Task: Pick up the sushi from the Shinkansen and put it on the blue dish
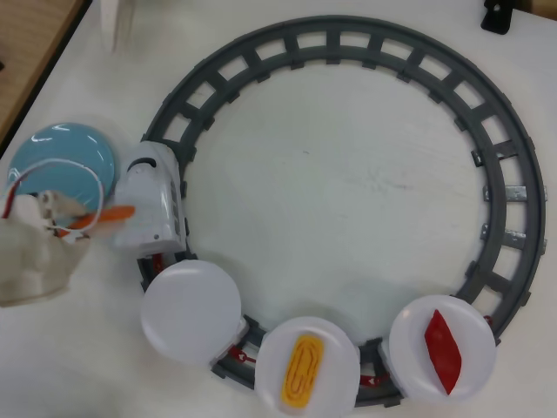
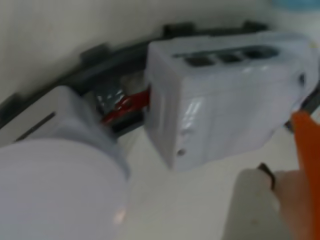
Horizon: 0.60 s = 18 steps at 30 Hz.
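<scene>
The white Shinkansen (image 1: 153, 198) stands on the left of the grey circular track (image 1: 513, 192). It pulls three round white plates; the first one (image 1: 190, 310) is bare. The light-blue dish (image 1: 68, 155) lies left of the train, off the track, and its visible part is bare. My gripper (image 1: 109, 215) reaches in from the left over the dish's lower edge, with the orange sushi it holds close to the train's side (image 2: 225, 95). The orange salmon sushi is visible in my gripper. A blurred pale and pinkish shape (image 2: 265, 205) sits by the sushi, and I cannot tell what it is.
The middle plate holds a yellow egg piece (image 1: 302, 369) and the last plate a red pointed piece (image 1: 441, 350). A red coupling (image 2: 125, 106) joins the train to the first plate (image 2: 55, 190). The table's wooden edge (image 1: 26, 52) runs at the top left.
</scene>
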Tool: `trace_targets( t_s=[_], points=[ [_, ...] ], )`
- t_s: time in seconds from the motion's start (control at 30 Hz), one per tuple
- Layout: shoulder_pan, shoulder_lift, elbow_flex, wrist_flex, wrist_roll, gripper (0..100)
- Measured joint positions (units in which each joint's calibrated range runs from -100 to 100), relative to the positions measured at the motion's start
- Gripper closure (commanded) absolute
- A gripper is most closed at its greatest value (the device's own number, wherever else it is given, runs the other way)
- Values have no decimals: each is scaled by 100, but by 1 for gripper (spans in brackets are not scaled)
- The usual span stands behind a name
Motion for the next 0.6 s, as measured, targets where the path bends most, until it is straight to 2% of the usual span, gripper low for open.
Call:
trace_targets(
  t_s=[0.3, 0.6],
  points=[
    [-956, 202, 842, -1412, -166, 97],
    [-1340, 1721, 933, -2605, -372, 97]
  ],
)
